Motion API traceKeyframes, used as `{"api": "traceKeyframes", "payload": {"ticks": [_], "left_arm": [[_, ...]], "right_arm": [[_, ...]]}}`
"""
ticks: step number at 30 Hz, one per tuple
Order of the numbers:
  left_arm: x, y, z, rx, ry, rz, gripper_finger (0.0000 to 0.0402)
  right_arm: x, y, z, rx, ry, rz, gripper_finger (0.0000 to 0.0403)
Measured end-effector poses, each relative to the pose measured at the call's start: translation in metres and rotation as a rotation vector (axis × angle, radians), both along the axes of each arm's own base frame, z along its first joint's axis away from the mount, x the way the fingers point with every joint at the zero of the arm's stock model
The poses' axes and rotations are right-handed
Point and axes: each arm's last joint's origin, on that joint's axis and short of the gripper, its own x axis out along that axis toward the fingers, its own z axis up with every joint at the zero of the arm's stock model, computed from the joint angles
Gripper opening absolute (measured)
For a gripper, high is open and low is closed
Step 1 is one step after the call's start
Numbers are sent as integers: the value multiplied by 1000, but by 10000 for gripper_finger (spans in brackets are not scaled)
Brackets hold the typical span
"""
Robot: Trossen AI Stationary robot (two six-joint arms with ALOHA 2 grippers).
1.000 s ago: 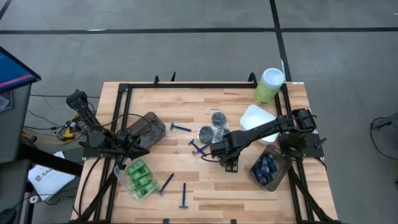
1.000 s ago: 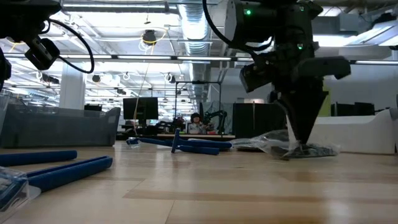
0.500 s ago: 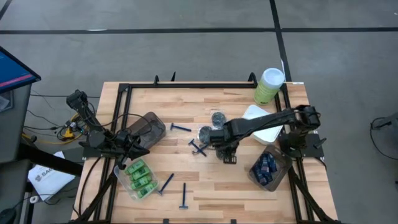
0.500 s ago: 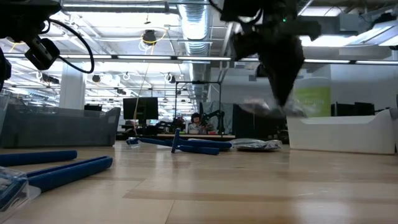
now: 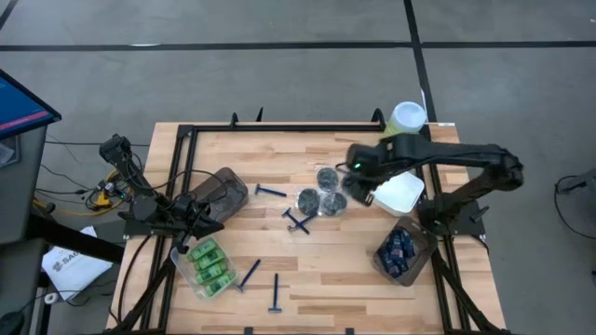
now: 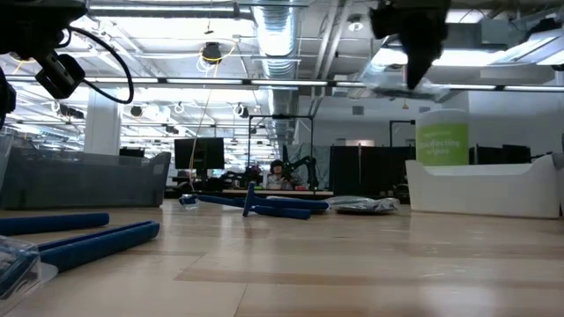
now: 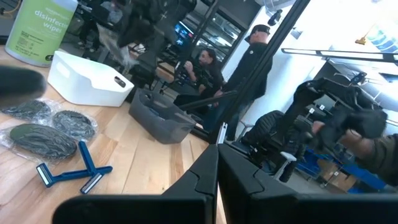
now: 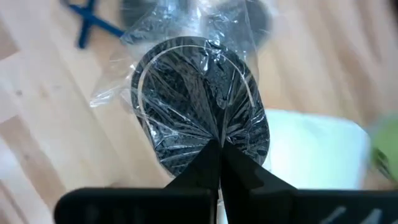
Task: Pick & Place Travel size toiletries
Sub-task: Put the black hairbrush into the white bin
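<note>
Pinching the crinkly wrap of a light, flat wrapped tin (image 8: 199,102), the right end effector (image 8: 214,144) is clamped; film may slip.

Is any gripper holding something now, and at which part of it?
The right gripper holds a wrapped dark round tin by its clear wrapper. The left gripper is shut, holding nothing.

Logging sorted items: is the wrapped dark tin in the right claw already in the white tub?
Not yet. The right claw pinches the wrapped tin in the air, beside the white tub.
</note>
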Motion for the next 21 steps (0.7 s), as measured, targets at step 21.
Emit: {"api": "traceKeyframes", "payload": {"ticks": [21], "left_arm": [[0, 0, 0, -2, -2, 0, 2]], "right_arm": [[-70, -30, -28, -101, 264, -510, 0]]}}
